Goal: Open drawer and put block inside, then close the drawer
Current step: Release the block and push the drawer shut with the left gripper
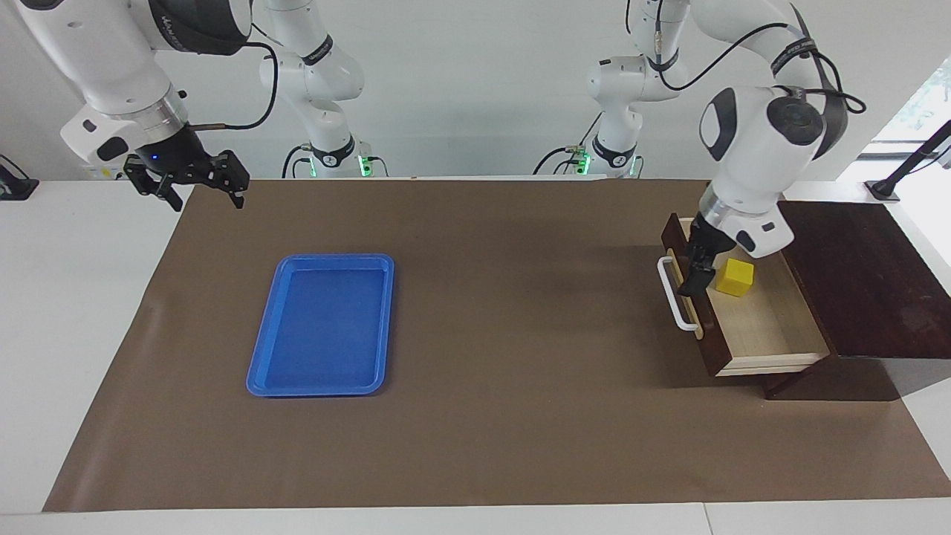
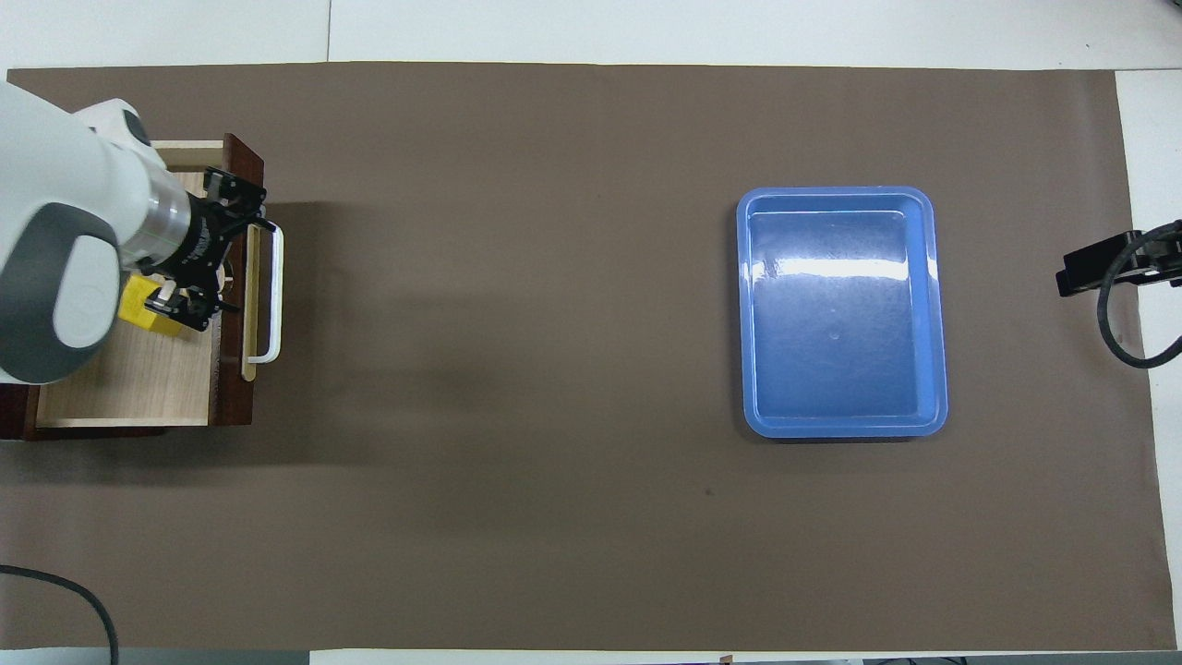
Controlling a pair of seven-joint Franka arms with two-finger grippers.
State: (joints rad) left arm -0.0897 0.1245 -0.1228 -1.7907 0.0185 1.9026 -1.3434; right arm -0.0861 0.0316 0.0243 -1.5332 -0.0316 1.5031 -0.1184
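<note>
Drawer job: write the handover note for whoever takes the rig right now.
Left gripper: open, holding nothing, over the drawer front beside the white handle.
Right gripper: open, empty, waiting over the table edge at the right arm's end.
Yellow block: resting free on the pale floor of the drawer, just inside the front.
Blue tray: on the mat, unused.
Done: drawer open, block inside and released.
Left: push the drawer shut into the dark wooden box.
</note>
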